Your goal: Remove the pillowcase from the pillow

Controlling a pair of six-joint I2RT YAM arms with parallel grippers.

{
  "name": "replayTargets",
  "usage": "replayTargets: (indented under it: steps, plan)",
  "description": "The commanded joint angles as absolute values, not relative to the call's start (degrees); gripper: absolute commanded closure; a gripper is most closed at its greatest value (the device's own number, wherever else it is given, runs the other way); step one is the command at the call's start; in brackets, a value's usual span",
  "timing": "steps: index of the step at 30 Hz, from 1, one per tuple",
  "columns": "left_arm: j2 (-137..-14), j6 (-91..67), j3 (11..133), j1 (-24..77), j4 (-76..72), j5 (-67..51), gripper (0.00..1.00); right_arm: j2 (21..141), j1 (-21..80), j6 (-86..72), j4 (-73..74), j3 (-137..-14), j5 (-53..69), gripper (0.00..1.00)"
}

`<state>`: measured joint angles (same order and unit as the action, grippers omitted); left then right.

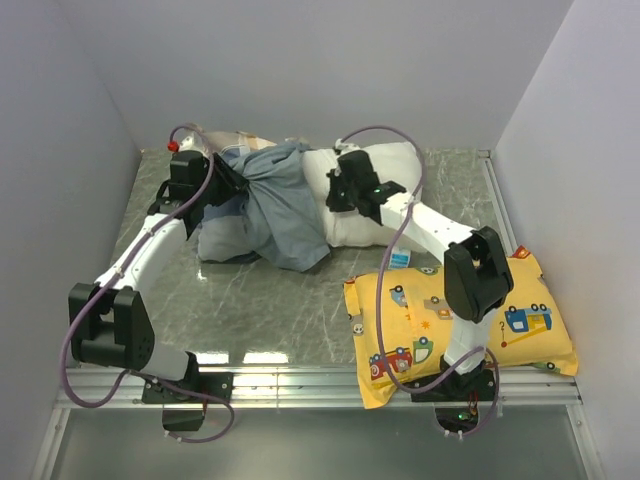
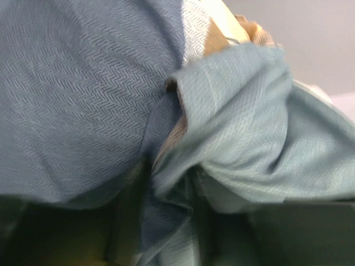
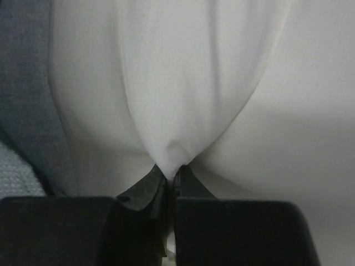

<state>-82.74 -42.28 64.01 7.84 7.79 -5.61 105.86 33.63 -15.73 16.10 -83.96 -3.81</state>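
Observation:
The blue-grey pillowcase (image 1: 275, 205) lies bunched over the left end of the white pillow (image 1: 395, 175) at the back of the table. Its tan stripes show at the far left. My left gripper (image 1: 232, 180) is partly open around a fold of the pillowcase (image 2: 166, 183), which fills the left wrist view; the fingers are hidden by the cloth. My right gripper (image 1: 335, 190) is shut on a pinch of the white pillow (image 3: 177, 111) near its bare right half, next to the pillowcase's edge (image 3: 28, 111). The pinched cloth sits between its fingers (image 3: 222, 233).
A yellow pillow with cartoon vehicles (image 1: 460, 325) lies at the front right under the right arm. The marble table (image 1: 270, 300) is walled at the left, back and right. A metal rail (image 1: 300, 385) runs along the near edge.

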Motion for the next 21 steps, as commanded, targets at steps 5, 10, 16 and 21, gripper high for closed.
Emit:
replayTargets:
  steps: [5,10,16,21]
  plan:
    - [-74.02,-38.76,64.00,8.88,12.13,-0.19,0.31,104.68,19.78,-23.20,15.74,-79.37,9.05,1.00]
    - [-66.02,-40.87,54.15,9.05,11.34,2.81,0.31,104.76,18.90,-23.20,15.47,-79.19,9.58,1.00]
    - [-62.75,-41.83,46.67,10.54,8.88,1.15,0.32,105.29,18.90,-23.47,15.03,-79.45,10.28,1.00]
    - [-65.21,-43.24,47.80,15.45,6.42,0.79,0.33,105.03,18.90,-23.38,15.03,-79.28,10.02,1.00]
